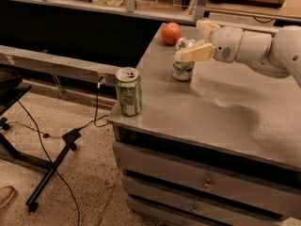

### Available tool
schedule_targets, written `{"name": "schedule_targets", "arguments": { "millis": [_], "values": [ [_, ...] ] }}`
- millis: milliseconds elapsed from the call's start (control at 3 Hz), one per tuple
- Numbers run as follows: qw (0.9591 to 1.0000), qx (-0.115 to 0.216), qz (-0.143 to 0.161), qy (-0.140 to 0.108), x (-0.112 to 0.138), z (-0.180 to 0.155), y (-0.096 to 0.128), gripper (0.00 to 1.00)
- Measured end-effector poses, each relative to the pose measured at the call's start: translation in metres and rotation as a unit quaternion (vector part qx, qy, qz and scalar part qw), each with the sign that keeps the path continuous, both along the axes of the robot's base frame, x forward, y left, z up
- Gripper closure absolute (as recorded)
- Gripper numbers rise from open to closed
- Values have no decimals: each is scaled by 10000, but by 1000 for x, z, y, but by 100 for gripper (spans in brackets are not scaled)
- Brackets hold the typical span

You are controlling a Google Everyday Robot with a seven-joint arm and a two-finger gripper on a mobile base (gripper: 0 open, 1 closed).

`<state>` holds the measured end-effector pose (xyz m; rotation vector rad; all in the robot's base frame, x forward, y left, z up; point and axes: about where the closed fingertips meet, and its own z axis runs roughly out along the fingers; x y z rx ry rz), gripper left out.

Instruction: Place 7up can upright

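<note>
The 7up can [182, 68], silvery-white with green markings, stands upright on the grey table [211, 112] near its back left part. My gripper [194, 42] reaches in from the right at the height of the can's top. Its near finger [195, 53] crosses in front of the can's upper part and the far finger [206, 27] sits behind it. The fingers are spread wider than the can, so the gripper is open around the can's top. The can's silver top shows just above the near finger.
A darker green can with a striped label [128, 91] stands upright at the table's front left corner. An orange-red fruit [171, 33] lies at the back left edge. Drawers are below the tabletop. A stand and cables lie on the floor [51, 164] to the left.
</note>
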<state>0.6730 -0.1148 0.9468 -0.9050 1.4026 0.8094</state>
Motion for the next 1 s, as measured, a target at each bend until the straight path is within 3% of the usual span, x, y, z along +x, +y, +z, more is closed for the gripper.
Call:
{"name": "schedule_targets", "arguments": {
  "millis": [333,667,1000],
  "values": [
    [9984,-226,-44,-513,-11,48,-14,0],
    [9952,-409,-304,-835,-19,85,-32,0],
    [9947,-427,-337,-868,-20,89,-33,0]
  ]
}}
